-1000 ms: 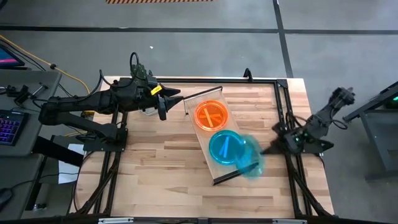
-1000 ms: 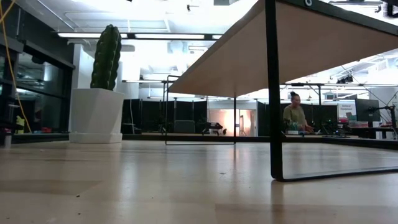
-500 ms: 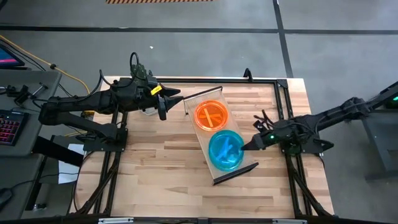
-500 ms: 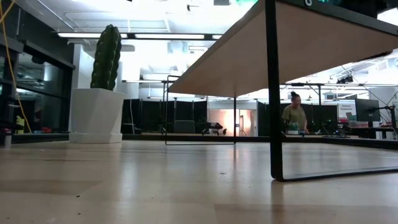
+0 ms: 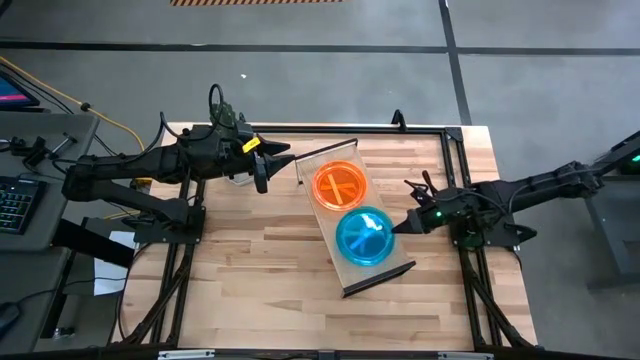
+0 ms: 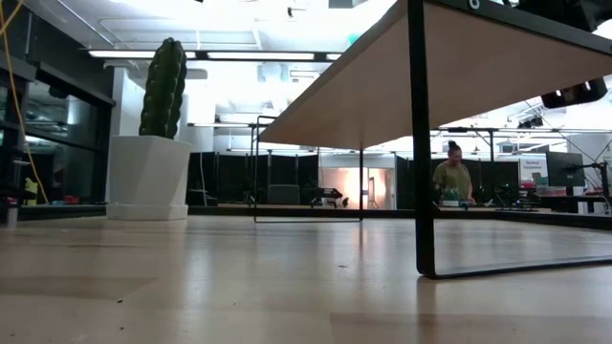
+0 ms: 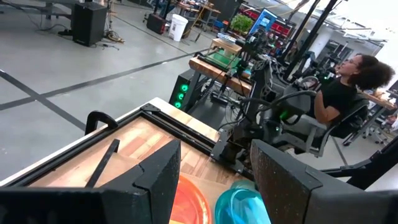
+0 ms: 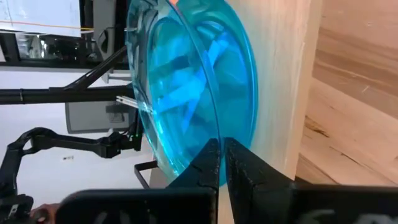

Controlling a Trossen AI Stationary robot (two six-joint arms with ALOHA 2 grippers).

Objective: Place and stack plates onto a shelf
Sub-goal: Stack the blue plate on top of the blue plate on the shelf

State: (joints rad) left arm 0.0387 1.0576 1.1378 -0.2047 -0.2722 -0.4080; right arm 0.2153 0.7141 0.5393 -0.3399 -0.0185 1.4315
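Observation:
The shelf (image 5: 324,216) lies slantwise on the tabletop, its underside (image 6: 449,76) showing in the low view. An orange plate (image 5: 338,185) sits on its far half. On its near half lie teal plates (image 5: 364,238), two rims showing in the right wrist view (image 8: 186,87). My right gripper (image 5: 398,227) reaches in from the table's right and is shut on the upper teal plate. My left gripper (image 5: 262,176) hangs open beyond the shelf's far left corner, touching nothing; its wrist view shows the orange plate (image 7: 189,202) and teal plate (image 7: 242,205) ahead. My right gripper (image 8: 222,146) pinches the upper teal plate's rim (image 8: 209,121) between its two fingers, on the side facing the table's right edge. The fingers come in slanting down from the right. The plate lies over the lower teal plate, with its held side slightly raised.
A black metal frame (image 5: 455,170) borders the tabletop. A desk with a keyboard (image 5: 18,200) stands off the left side. A potted cactus (image 6: 158,134) stands on the tabletop by my left arm, and a seated person (image 7: 345,93) shows in the room beyond. Bare wood (image 5: 250,260) lies left of and nearer than the shelf.
My right gripper has moved from the table's right edge toward the shelf, carrying the teal plate. The plate, earlier off the shelf's near right corner, now lies over the teal plate on the shelf's near half.

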